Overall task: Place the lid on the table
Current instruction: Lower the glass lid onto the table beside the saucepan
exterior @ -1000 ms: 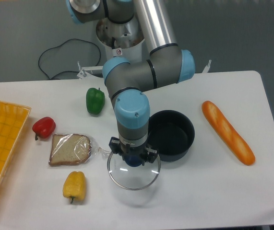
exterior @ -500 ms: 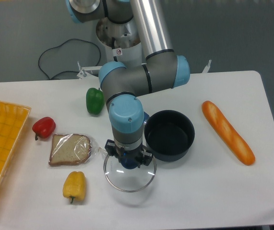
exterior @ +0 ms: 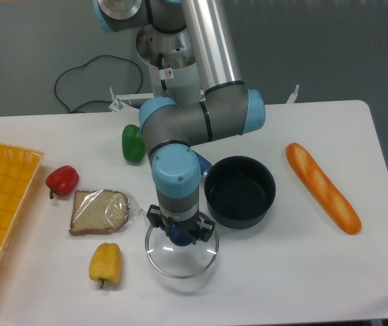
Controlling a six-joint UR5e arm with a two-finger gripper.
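The lid point(exterior: 181, 257), a clear glass disc with a silver rim, sits low over the white table point(exterior: 282, 272) just left of the dark pot point(exterior: 240, 190). My gripper point(exterior: 180, 234) points straight down over the lid's centre and is shut on its knob, which shows blue between the fingers. I cannot tell whether the lid's rim touches the tabletop. The pot stands open.
A yellow pepper point(exterior: 105, 263) and a wrapped bread slice point(exterior: 99, 212) lie close to the lid's left. A red pepper point(exterior: 62, 180), a green pepper point(exterior: 133, 142), a baguette point(exterior: 322, 187) at right and a yellow tray point(exterior: 0, 210) at far left also sit on the table.
The gripper has carried the lid slightly left and downward, away from the pot; the lid now sits lower near the tabletop.
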